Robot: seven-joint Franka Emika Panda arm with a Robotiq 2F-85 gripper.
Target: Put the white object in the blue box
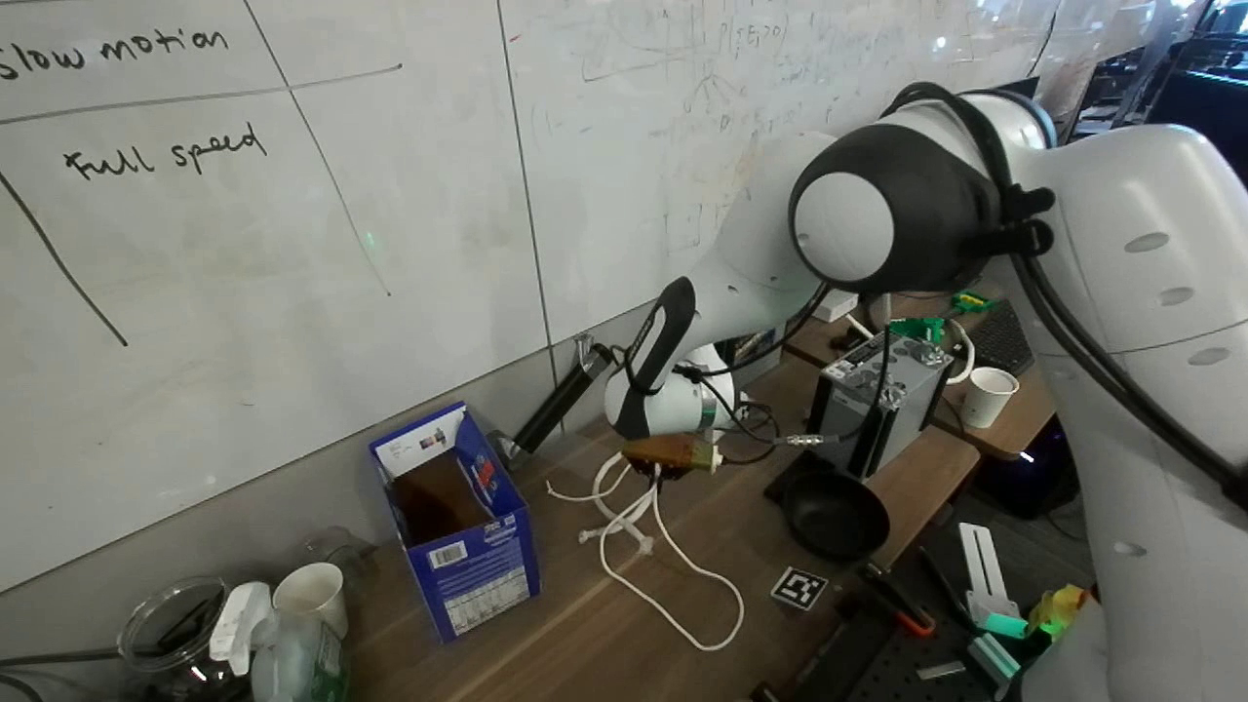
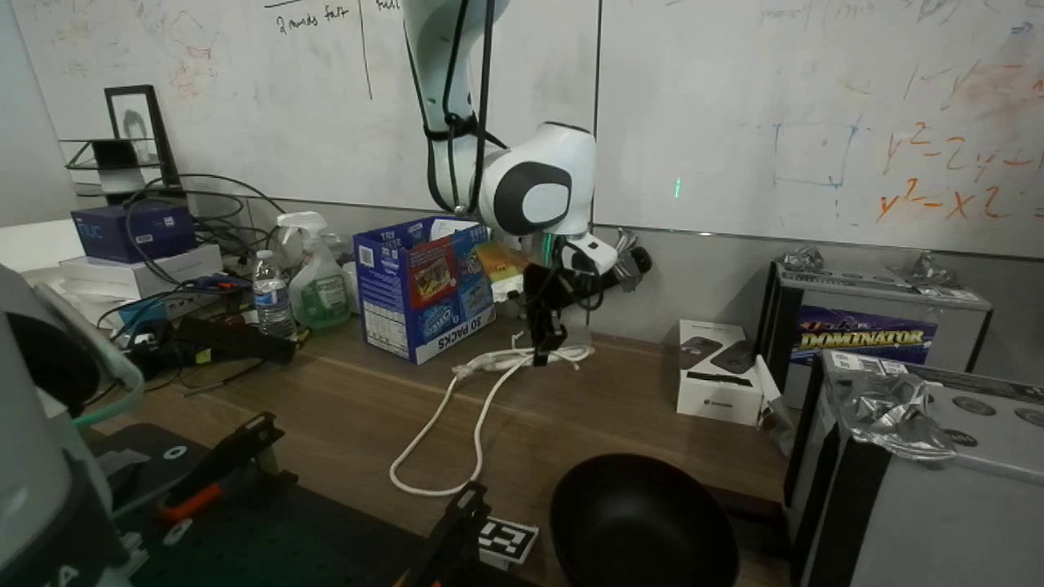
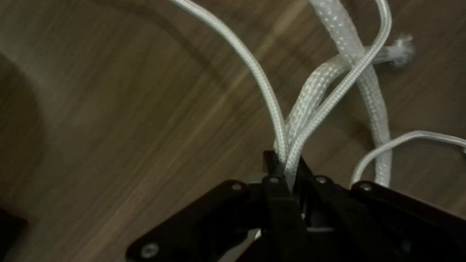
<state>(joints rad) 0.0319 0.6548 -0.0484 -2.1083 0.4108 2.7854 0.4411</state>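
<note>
gripper (image 3: 287, 165): jaws nearly together, pinching rope (image 3: 309, 91) between fingertips | rope: loop lying on table (image 1: 565, 624), near box (image 1: 463, 561) | box: upright, top open

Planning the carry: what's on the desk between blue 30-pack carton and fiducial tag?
White braided rope, one loose loop of it lying there; both exterior views show it.

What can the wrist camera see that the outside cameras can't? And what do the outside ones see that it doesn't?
Only the wrist view shows the tiny weave of the white rope, its fuzzy end up close, and strands clearly pinched in the claw.

Only the exterior views, both of them, show the blue box, the spray bottle and the whiteboard.

All of them share the white rope, the claw and the wooden table.
</note>
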